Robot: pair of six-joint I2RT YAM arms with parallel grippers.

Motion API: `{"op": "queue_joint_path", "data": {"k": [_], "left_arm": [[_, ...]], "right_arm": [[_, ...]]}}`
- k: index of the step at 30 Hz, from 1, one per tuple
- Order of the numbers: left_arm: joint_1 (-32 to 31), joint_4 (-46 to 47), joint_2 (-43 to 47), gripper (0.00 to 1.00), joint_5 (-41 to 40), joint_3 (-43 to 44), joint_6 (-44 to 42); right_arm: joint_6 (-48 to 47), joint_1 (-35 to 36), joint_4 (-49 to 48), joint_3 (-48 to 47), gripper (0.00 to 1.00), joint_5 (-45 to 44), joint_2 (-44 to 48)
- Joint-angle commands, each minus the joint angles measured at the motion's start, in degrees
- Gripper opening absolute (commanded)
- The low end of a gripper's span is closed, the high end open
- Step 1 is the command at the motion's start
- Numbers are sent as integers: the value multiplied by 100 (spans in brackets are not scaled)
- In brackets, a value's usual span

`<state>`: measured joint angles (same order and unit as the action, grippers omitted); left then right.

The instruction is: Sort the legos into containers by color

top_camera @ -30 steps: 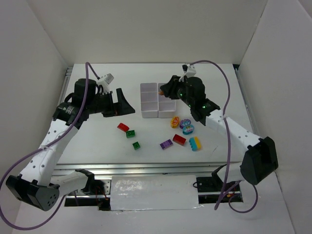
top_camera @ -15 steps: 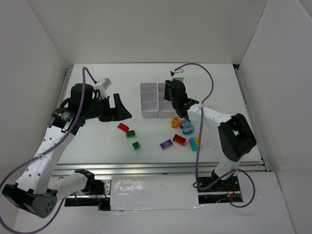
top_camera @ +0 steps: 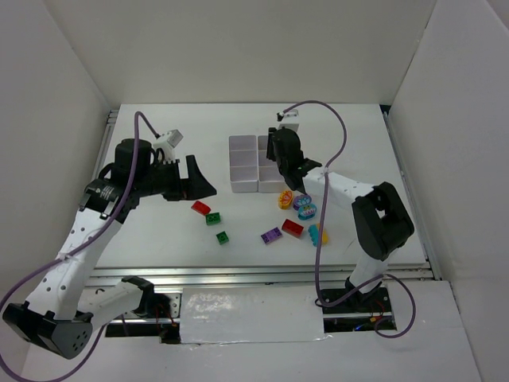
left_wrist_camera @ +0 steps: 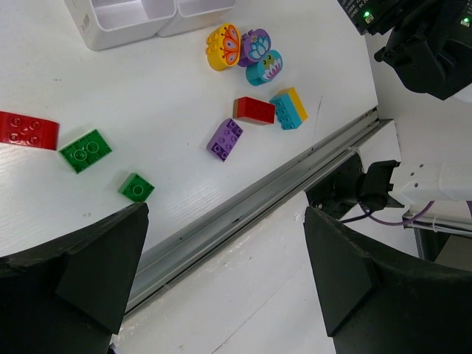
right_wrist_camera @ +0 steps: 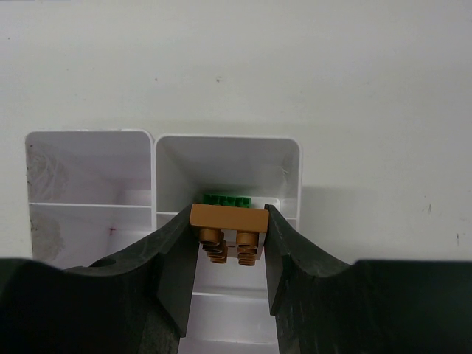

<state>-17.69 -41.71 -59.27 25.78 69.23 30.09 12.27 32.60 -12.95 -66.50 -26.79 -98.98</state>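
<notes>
My right gripper [top_camera: 280, 161] [right_wrist_camera: 228, 243] is shut on an orange-brown brick [right_wrist_camera: 228, 230] and holds it studs down over the right column of the white six-compartment container [top_camera: 244, 163] [right_wrist_camera: 228, 139]. A green brick [right_wrist_camera: 227, 198] lies in the compartment just beyond it. My left gripper [top_camera: 203, 181] [left_wrist_camera: 225, 284] is open and empty, above the table left of the loose bricks. On the table lie a red brick [top_camera: 200, 208] [left_wrist_camera: 27, 130], two green bricks [top_camera: 213, 218] [top_camera: 223, 236], a purple one [top_camera: 271, 235], another red one [top_camera: 292, 228] and a blue-and-yellow one [top_camera: 318, 234].
Three rounded printed bricks, orange [top_camera: 285, 199], purple [top_camera: 302, 201] and teal [top_camera: 307, 212], cluster just in front of the container's right side. A metal rail [top_camera: 254, 273] runs along the table's near edge. White walls stand on both sides and at the back.
My right arm has folded in closer, and its gripper now hangs over the container with the orange-brown brick still held. My left gripper has shifted slightly.
</notes>
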Motion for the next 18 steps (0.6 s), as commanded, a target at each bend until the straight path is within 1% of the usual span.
{"op": "queue_joint_path", "data": {"k": [1, 2, 4, 6, 10, 11, 15, 18], "left_arm": [[29, 269, 126, 100, 85, -102, -47], [29, 286, 117, 100, 50, -138, -12], [29, 304, 99, 100, 24, -190, 23], [29, 322, 82, 100, 32, -208, 59], [29, 304, 64, 100, 32, -182, 33], [38, 304, 56, 100, 32, -173, 24], [29, 295, 55, 99, 41, -208, 24], [29, 339, 47, 99, 67, -252, 50]], "right_arm": [[82, 88, -357, -22, 21, -125, 19], [82, 89, -383, 23, 26, -99, 54], [91, 98, -393, 84, 30, -55, 63], [100, 106, -340, 76, 37, -64, 19], [109, 106, -278, 76, 46, -29, 1], [117, 115, -278, 84, 53, -37, 10], [135, 115, -243, 93, 61, -29, 10], [109, 115, -190, 58, 63, 50, -51]]}}
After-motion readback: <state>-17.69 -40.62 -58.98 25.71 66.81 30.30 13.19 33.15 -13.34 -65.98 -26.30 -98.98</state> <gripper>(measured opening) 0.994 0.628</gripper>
